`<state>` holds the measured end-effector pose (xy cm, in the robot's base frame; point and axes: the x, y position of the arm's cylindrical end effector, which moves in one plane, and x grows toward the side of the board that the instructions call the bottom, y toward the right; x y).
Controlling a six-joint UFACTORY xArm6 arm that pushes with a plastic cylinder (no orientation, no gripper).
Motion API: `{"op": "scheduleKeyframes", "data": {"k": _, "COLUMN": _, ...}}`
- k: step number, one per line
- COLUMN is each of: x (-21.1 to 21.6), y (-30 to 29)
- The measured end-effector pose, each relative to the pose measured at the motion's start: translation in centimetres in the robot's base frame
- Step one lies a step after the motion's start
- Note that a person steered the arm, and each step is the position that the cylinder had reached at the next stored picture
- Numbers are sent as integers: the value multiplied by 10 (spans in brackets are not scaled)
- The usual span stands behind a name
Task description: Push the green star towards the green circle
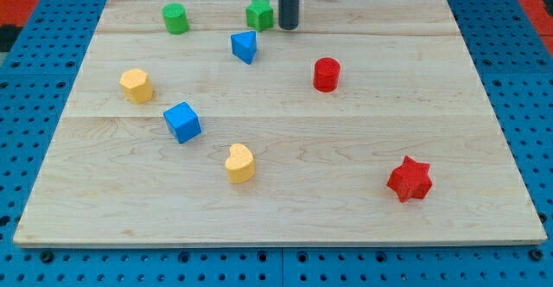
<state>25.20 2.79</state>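
Green star point(259, 15): worktop point(432, 105) top edge, touching my tip point(288, 27) on tip's left side. Green circle point(175, 18): further left of star, same row. No pincer fitted; open/closed n/a. Push dir: leftward.

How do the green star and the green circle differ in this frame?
The green star has a lobed, notched outline; the green circle is a smooth round cylinder. The green star sits right beside my tip, which is just to its right in the view; the green circle stands alone, further to the view's left. Both are green, look similar in size, and sit near the top edge of the board.
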Motion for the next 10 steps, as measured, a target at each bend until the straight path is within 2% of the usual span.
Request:
{"op": "scheduleKeyframes", "data": {"k": 2, "x": -32, "y": -20}}
{"op": "scheduleKeyframes", "data": {"k": 5, "x": -26, "y": -83}}
{"op": "scheduleKeyframes", "data": {"k": 8, "x": -22, "y": -103}}
{"op": "scheduleKeyframes", "data": {"k": 10, "x": -22, "y": -83}}
